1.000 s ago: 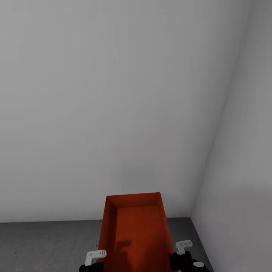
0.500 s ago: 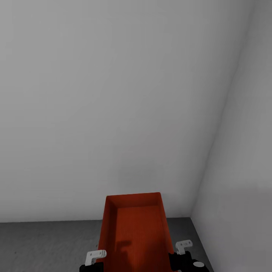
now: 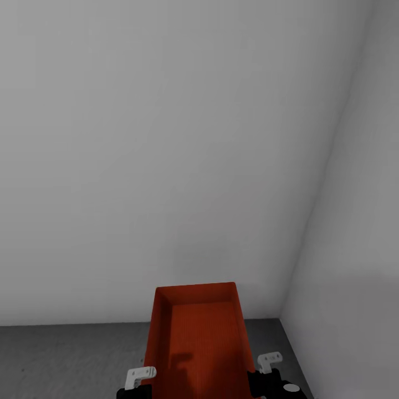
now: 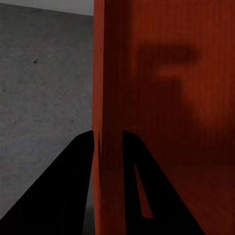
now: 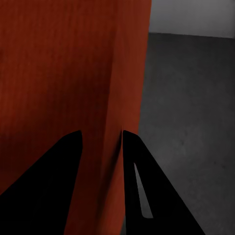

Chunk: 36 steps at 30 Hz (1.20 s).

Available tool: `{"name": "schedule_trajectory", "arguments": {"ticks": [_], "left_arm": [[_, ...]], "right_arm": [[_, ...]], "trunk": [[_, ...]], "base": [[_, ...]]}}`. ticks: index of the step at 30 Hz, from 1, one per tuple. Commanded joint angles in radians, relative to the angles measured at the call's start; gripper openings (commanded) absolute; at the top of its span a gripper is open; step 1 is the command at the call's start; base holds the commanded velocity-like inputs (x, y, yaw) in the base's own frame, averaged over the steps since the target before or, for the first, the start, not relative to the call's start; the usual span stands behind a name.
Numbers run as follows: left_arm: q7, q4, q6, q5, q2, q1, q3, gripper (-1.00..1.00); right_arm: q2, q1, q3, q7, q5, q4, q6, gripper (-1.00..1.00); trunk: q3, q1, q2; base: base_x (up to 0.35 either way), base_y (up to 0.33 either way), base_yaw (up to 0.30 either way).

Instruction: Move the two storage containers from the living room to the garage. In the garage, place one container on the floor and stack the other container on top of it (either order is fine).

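White walls (image 3: pixel 166 138) meet in a corner at the head view's right. Dark grey concrete floor (image 3: pixel 66 354) runs along the base of the walls. One orange-red storage container (image 3: pixel 199 343) is carried open side up between both arms, in front of the robot, above the floor near the corner. Left gripper (image 4: pixel 108 139): jaws clamped on the container's left wall, one finger on each face. Right gripper (image 5: pixel 102 139): jaws clamped on the right wall likewise.
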Motion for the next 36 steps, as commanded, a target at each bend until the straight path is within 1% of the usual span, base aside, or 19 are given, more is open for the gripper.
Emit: {"name": "schedule_trajectory", "arguments": {"ticks": [1, 11, 36], "left_arm": [[0.035, -0.003, -0.005, -0.001, 0.024, 0.0, -0.004, -1.0], [0.035, -0.003, -0.004, -0.001, 0.023, 0.0, -0.004, -1.0], [0.035, -0.003, -0.004, -0.001, 0.022, 0.0, -0.004, -1.0]], "right_arm": [[0.001, 0.0, 0.001, 0.014, 0.005, 0.001, 0.007, -1.0], [0.001, 0.0, 0.001, 0.014, 0.005, 0.001, 0.007, -1.0], [0.001, 0.0, 0.002, 0.014, 0.005, 0.001, 0.007, -1.0]], "trunk": [[-0.003, 0.001, -0.002], [-0.019, 0.001, -0.002], [-0.137, 0.096, -0.177]], "base": [[0.0, 0.0, 0.0], [0.0, 0.0, 0.0], [0.0, 0.0, 0.0]]}}
